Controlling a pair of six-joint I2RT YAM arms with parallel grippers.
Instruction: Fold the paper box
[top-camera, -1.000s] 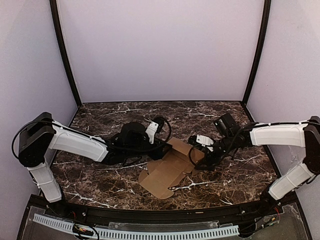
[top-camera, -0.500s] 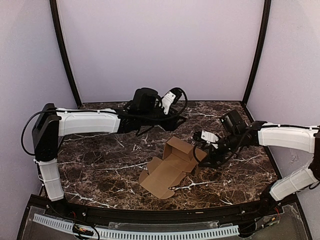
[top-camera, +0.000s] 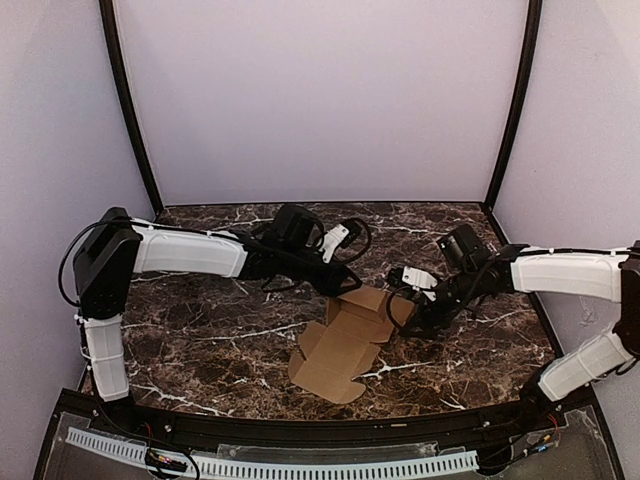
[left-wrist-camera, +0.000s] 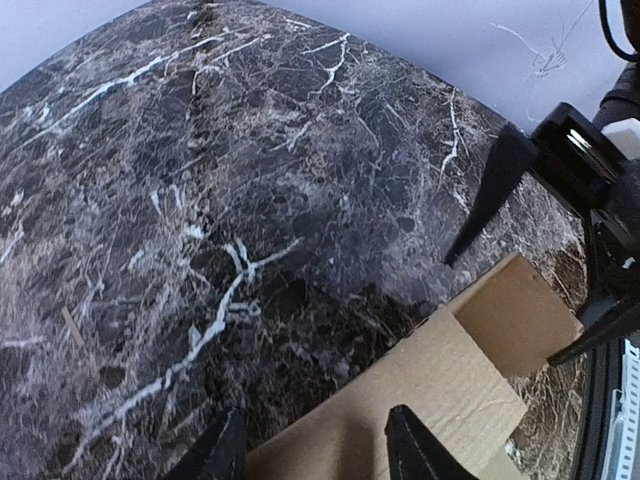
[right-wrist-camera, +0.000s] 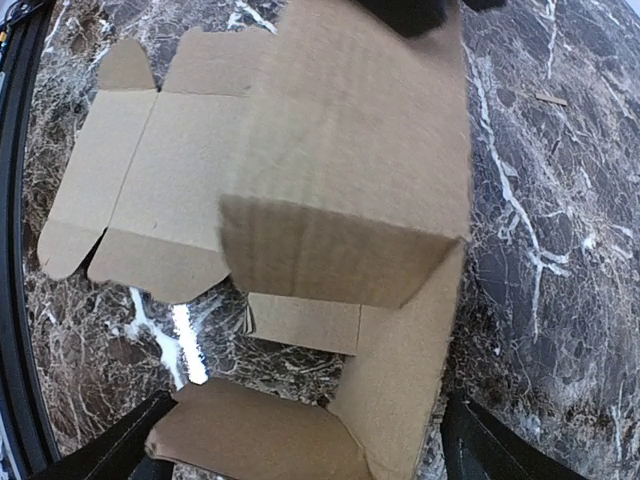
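paper box (top-camera: 345, 340) | part-raised on worktop (top-camera: 200, 330), one panel standing between the two sets of jaws | left jaws part spread, empty, over its edge | right jaws spread wide, straddling a flap | risk: one-sided push slides the sheet; standing panel flops flat

Soft, even light falls from above. The top view is bright and fairly sharp, and the pale walls (top-camera: 320, 100) look evenly lit. The dark table (top-camera: 200, 330) stays dim. In the left wrist view the box (top-camera: 345, 340) throws a soft dark shadow along its far edge. Both wrist views bend at the edges, so the table's far edge looks curved. In the right wrist view the raised part of the box, close to the camera, is blurry.
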